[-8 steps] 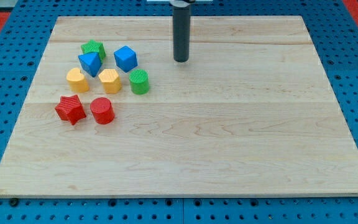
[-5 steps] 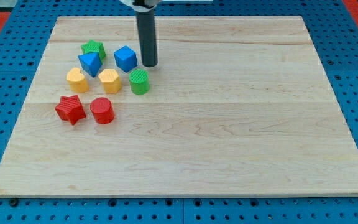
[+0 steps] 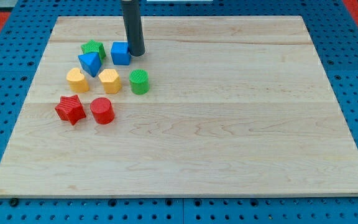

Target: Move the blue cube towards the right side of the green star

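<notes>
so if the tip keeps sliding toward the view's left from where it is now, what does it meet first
The blue cube: my tip sits right against its right face, apparently touching. Pushed further left, the cube would next run into the green star, which stands just beyond it; the gap between them looks small.

- The rod point(image 3: 132, 28) runs off the view's top edge.
- The blue triangular block point(image 3: 90, 63) hides the green star's point(image 3: 92, 49) lower part.
- The blue pegboard point(image 3: 353, 124) is cropped on all sides.
</notes>
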Robot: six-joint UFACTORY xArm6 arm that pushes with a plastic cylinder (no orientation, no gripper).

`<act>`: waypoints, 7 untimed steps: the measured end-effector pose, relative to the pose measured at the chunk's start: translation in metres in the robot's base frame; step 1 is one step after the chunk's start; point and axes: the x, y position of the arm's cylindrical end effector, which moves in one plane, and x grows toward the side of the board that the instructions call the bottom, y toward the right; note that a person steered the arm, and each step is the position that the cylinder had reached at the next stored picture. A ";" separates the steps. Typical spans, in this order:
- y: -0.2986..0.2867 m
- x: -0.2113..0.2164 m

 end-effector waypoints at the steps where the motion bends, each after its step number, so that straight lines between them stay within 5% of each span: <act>1: 0.001 0.024; 7: -0.034 0.026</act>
